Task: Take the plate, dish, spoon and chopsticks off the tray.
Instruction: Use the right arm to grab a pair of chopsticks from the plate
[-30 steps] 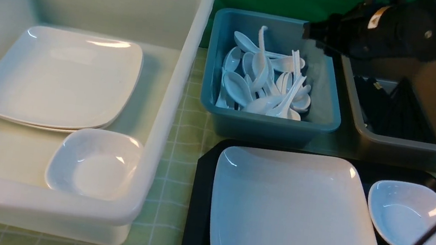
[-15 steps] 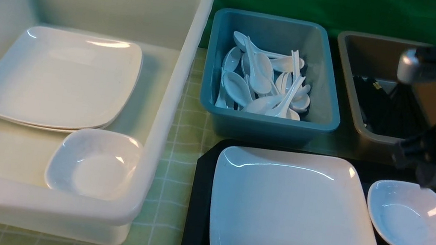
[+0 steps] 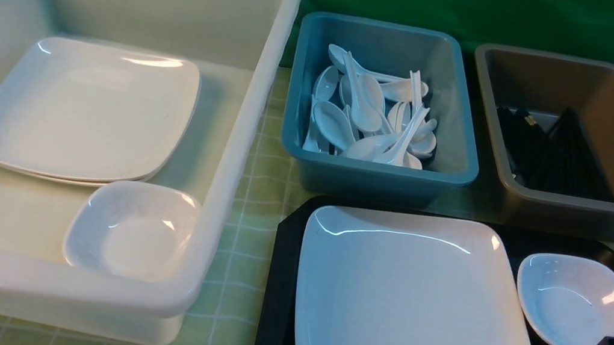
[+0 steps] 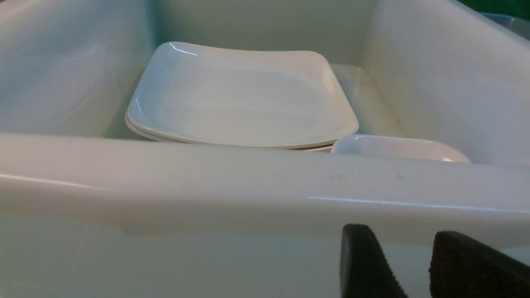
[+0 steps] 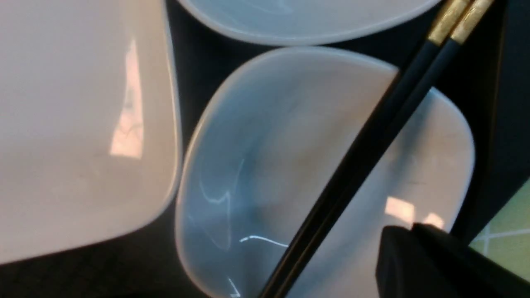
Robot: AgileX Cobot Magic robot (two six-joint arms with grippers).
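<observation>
The white tub (image 3: 82,292) is holding like crockery, so the plate (image 3: 415,304), lying on the tray (image 3: 278,290) beside the far dish (image 3: 579,304), is evidently bound there. The chopsticks (image 5: 372,136) are resting across the near dish (image 5: 290,165). The right gripper (image 5: 412,231) is hovering beside them, jaws together on nothing, apparently lining up; the left gripper (image 4: 414,265) is sitting by the tub, jaws apart, empty.

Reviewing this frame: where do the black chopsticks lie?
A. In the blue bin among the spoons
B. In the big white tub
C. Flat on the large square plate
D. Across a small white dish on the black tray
D: the right wrist view shows the chopsticks lying across the small white dish, which sits on the black tray.
</observation>
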